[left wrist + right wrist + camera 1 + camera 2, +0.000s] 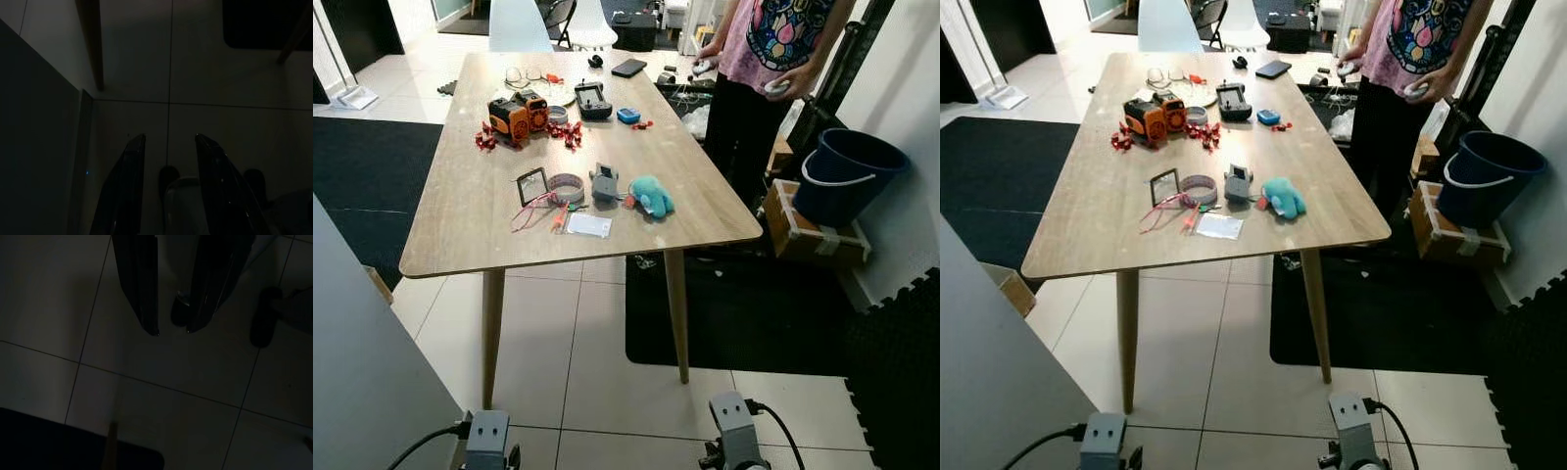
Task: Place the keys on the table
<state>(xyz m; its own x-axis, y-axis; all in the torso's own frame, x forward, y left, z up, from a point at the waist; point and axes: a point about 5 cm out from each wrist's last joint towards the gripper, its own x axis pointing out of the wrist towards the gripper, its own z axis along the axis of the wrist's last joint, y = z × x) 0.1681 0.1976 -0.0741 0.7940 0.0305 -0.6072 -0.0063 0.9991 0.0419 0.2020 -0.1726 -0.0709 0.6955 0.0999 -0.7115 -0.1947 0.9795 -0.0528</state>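
Keys already sitting on the table, both arms just hanging down low.

The keys (536,209), on red cords, lie near the front edge of the table (450,230), next to a tape roll (567,187) and a teal plush (652,195). Left gripper (168,142) and right gripper (172,332) are both spread a bit over floor tiles, holding nothing. Blue bucket (847,176) stands on a box (813,238); can't tell what's inside.

Keys (570,188) lie flat on the wooden table (460,225), near its front edge: a loose cluster beside a grey tape roll and a small dark frame, with a pink-red lanyard trailing toward the robot's left. The table stands on slim wooden legs, top level, cluttered farther back.
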